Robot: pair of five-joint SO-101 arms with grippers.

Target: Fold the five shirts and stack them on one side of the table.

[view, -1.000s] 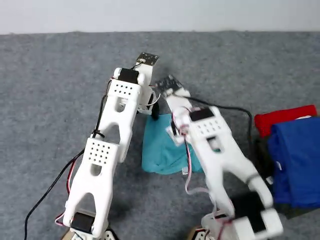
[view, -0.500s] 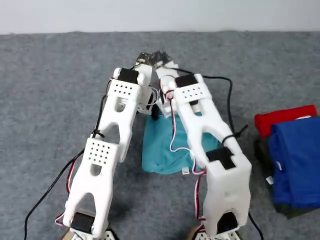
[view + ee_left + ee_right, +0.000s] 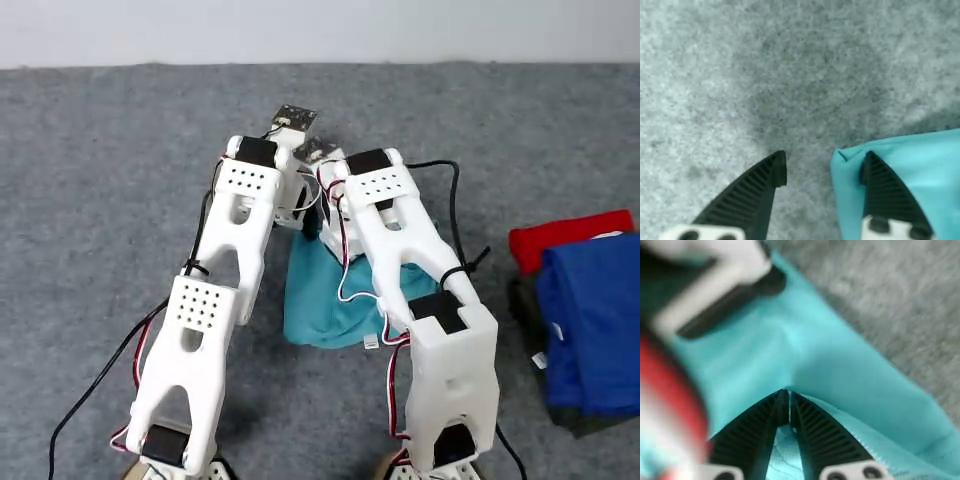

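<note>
A teal shirt (image 3: 320,300) lies folded on the grey carpet between the two arms. My left gripper (image 3: 825,160) is open at the shirt's far corner, one finger (image 3: 757,192) on bare carpet and the other (image 3: 882,187) on the teal cloth (image 3: 925,160). My right gripper (image 3: 786,396) is shut, its tips just above or on the teal shirt (image 3: 840,355); I cannot tell if cloth is pinched. In the high view the right arm (image 3: 385,200) stands close beside the left arm (image 3: 245,200). The left gripper's finger (image 3: 725,305) shows nearby in the right wrist view.
At the table's right edge lies a stack of folded shirts: a red one (image 3: 570,235), a blue one (image 3: 595,320) and a dark one (image 3: 525,310) underneath. Grey carpet (image 3: 100,200) covers the table. A black cable (image 3: 90,395) trails at the near left.
The right arm swung from near the stack leftward over the teal shirt, then lowered beside the left arm. The left arm and the shirt stayed put.
</note>
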